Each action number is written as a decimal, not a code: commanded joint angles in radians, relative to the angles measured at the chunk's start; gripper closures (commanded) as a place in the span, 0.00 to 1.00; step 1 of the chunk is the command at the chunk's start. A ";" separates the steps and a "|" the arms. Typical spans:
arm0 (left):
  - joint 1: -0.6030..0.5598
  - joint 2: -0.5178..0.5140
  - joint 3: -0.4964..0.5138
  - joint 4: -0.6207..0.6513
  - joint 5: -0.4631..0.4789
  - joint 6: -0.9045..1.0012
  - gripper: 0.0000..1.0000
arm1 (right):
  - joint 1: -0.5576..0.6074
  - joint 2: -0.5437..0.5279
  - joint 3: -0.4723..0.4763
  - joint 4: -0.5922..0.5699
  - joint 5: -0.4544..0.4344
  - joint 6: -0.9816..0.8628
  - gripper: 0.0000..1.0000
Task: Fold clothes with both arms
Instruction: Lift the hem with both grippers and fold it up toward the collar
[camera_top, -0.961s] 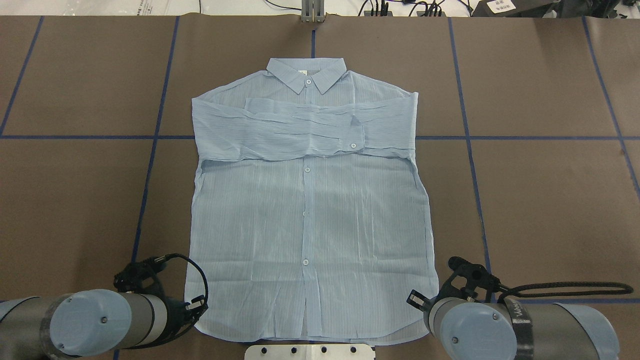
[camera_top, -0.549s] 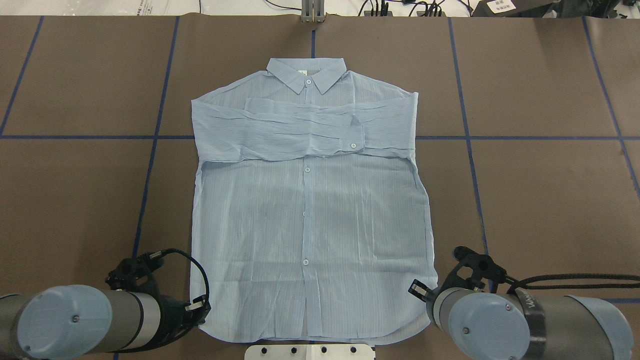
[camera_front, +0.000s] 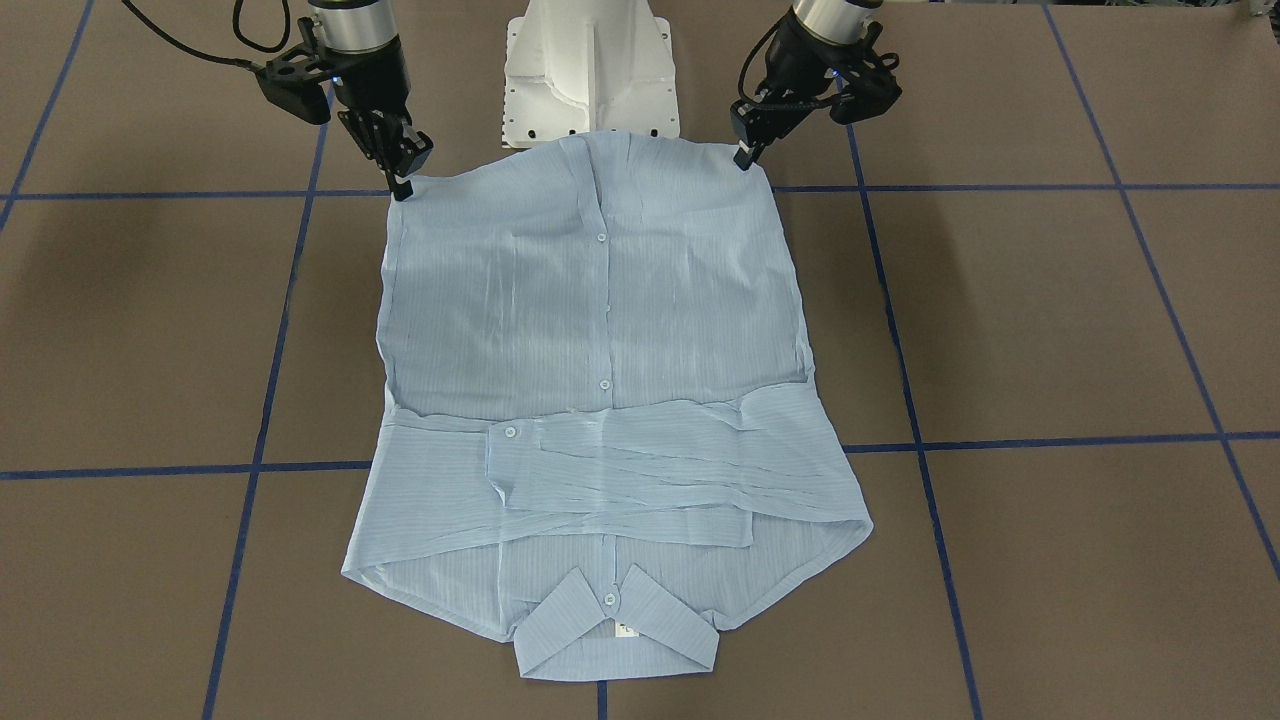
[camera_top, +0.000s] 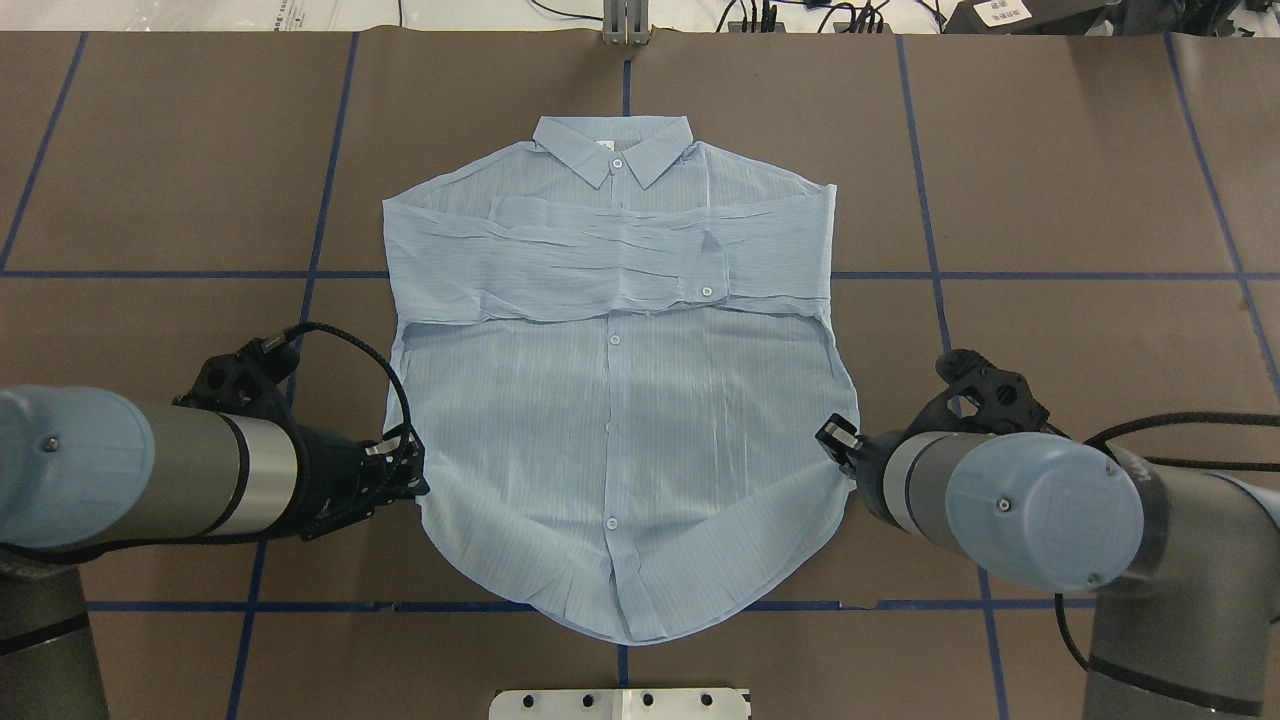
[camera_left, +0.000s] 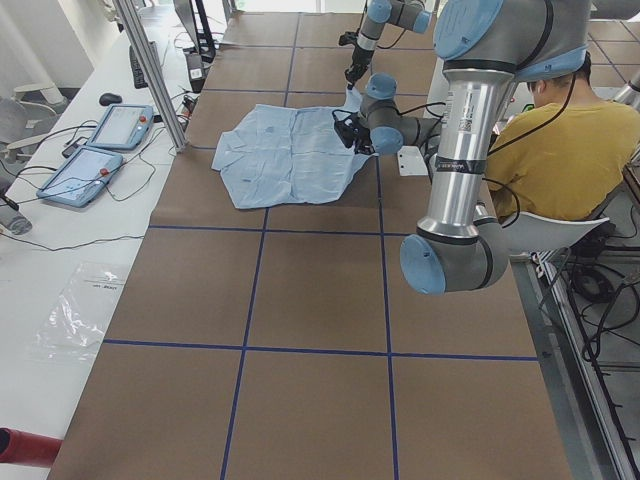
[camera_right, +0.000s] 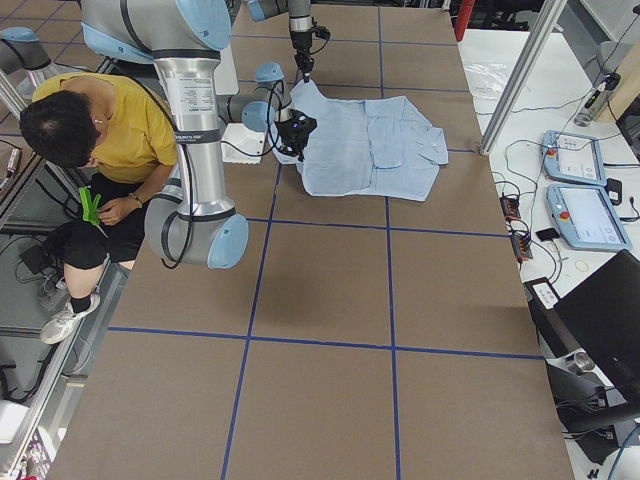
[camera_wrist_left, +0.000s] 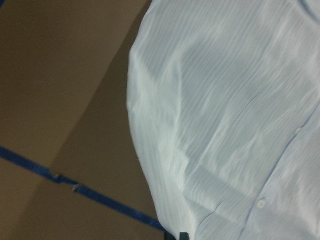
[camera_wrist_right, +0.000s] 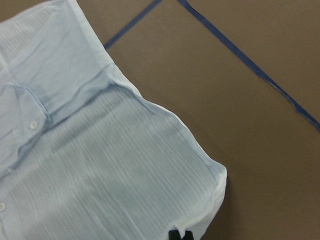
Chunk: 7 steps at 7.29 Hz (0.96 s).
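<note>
The shirt (camera_top: 610, 400) lies front-up on the brown table (camera_top: 1050, 200). Its long axis runs straight away from the two grippers. The collar (camera_top: 612, 145) is at the end farthest from them, the hem is nearest, and both sleeves (camera_top: 600, 265) are folded across the chest beyond them.

The left gripper (camera_top: 408, 470) pinches one bottom corner of the shirt and the right gripper (camera_top: 833, 440) pinches the other. The body of the shirt is stretched between them. Both corners are held above the table, and the hem (camera_top: 625, 625) sags between the grippers in a rounded curve toward the robot.

The overhead view shows that curve, but the wrists there partly cover the fingertips. The front-facing view shows each pair of black fingers closed, tips down on a corner, with the hem edge looking nearly straight. Each wrist view shows cloth running up to a dark fingertip at the bottom edge, with shadow under the raised fabric. The side views alone show a person in a yellow top (camera_left: 560, 150) seated behind the robot.
</note>
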 joint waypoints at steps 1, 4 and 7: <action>-0.148 -0.075 0.040 0.075 -0.004 0.203 1.00 | 0.200 0.083 -0.064 0.001 0.112 -0.132 1.00; -0.306 -0.197 0.227 0.102 -0.025 0.369 1.00 | 0.360 0.229 -0.294 0.011 0.197 -0.290 1.00; -0.404 -0.306 0.546 -0.108 -0.025 0.434 1.00 | 0.435 0.368 -0.610 0.135 0.199 -0.333 1.00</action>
